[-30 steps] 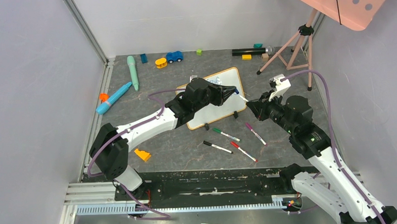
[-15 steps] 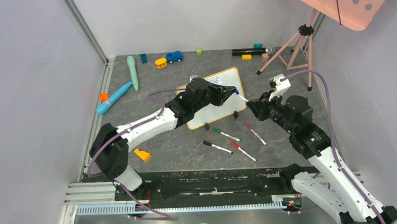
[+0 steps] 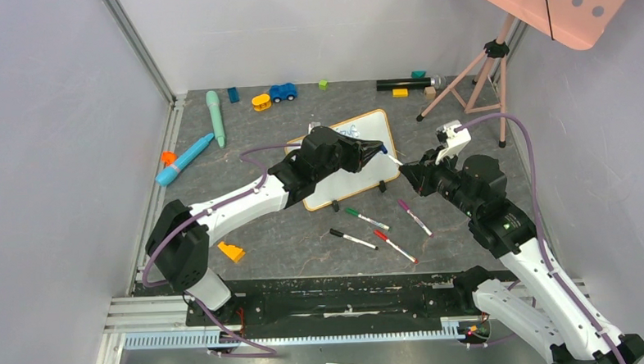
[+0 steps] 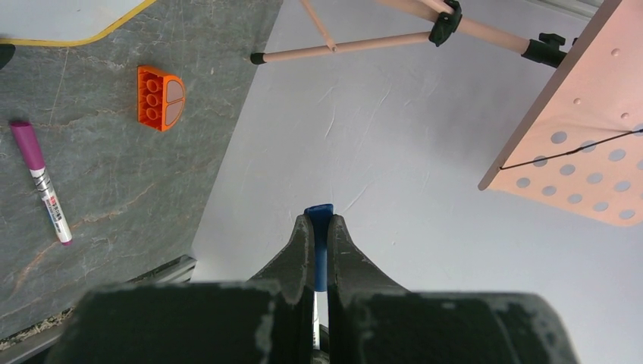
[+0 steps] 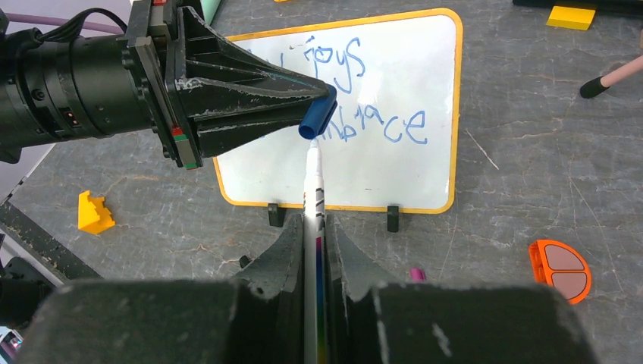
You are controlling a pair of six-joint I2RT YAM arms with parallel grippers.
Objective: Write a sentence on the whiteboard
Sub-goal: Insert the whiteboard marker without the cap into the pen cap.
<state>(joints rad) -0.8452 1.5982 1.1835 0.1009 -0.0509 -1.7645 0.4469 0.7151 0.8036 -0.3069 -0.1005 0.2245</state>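
Observation:
The whiteboard (image 3: 373, 151) with an orange-tan frame lies on the table, partly under my left arm; in the right wrist view (image 5: 402, 91) it carries the sentence (image 5: 379, 114) in blue, two lines partly hidden by my left gripper. My left gripper (image 3: 380, 149) is shut on a blue marker cap (image 5: 317, 121), which also shows in the left wrist view (image 4: 319, 243). My right gripper (image 3: 407, 172) is shut on the white marker (image 5: 313, 189). Its tip sits just below the cap's open end.
Several markers lie near the board: green (image 3: 365, 219), black (image 3: 352, 239), red (image 3: 395, 247), magenta (image 3: 414, 216). An orange brick (image 5: 563, 269) lies to the right, a yellow block (image 3: 231, 252) to the left. Toys line the back. A pink tripod (image 3: 470, 77) with a pink dotted panel (image 3: 573, 3) stands back right.

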